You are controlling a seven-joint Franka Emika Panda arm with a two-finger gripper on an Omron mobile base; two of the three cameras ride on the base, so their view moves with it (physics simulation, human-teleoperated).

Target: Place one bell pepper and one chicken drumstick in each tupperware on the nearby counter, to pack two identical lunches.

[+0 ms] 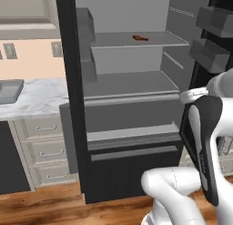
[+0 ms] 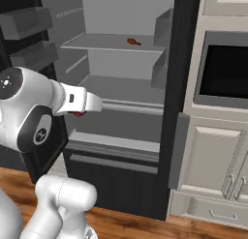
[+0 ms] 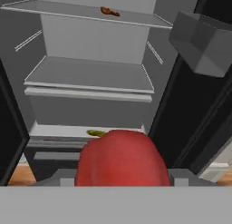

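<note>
Jaws look clamped on a red pepper [image 3: 121, 158] — in the hand view it fills the bottom center of the frame right between the tips, which show on either side of it; I'd say it's held, though I can't actually see the contact. In the right base view a bit of red [image 2: 79, 114] peeks out just under the end of the white forearm, at left center of the frame.

Fridge [image 1: 73, 128] is wide open in front of the arm. One brown drumstick [image 1: 140, 37] lies on the top shelf, near the top center of the left base view; same piece sits top center in the right base view [image 2: 133, 41] and top center in the hand view [image 3: 110, 11]. Shelf below it is bare grey.

Something small and yellow-green [image 3: 95, 133] pokes out just above the pepper in the hand view; it's the pepper's own stem.

Marble surface [image 1: 36, 99] is at the left edge of the left base view, with a grey tupperware standing [image 1: 9, 91] at its far left, over beige drawers [image 1: 45, 151]. Oven [image 2: 225, 73] sits at the right of the right base view.
</note>
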